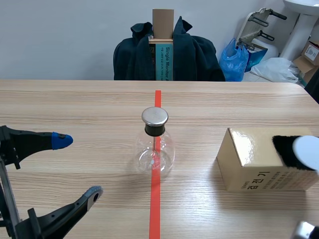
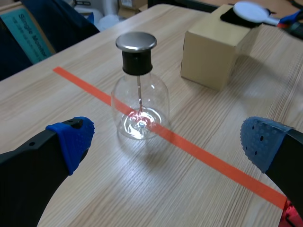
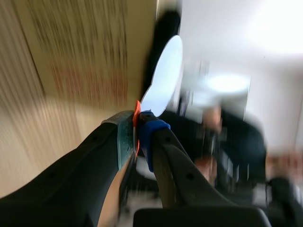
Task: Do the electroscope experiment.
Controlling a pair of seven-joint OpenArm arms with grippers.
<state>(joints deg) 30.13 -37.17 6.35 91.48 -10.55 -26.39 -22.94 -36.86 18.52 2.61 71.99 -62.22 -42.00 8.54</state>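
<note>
Electroscope (image 1: pixel 155 144) stands mid-bench (image 1: pixel 75 104) on the tape line, untouched. Right jaws are clamped on the handle of a white paddle (image 1: pixel 306 152), its disc over the black cloth (image 1: pixel 284 148) atop the box (image 1: pixel 249 167) at 3 o'clock. Charging seems under way. Left jaws gape wide and empty at 8 o'clock. Touching paddle to cap is left.

Wooden table (image 1: pixel 75 99) with electroscope (image 1: pixel 155 149), cardboard box (image 1: pixel 259 164)

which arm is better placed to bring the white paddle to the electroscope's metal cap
Right: the right gripper is shut on the white paddle at the box; the left gripper is open, empty.
</note>
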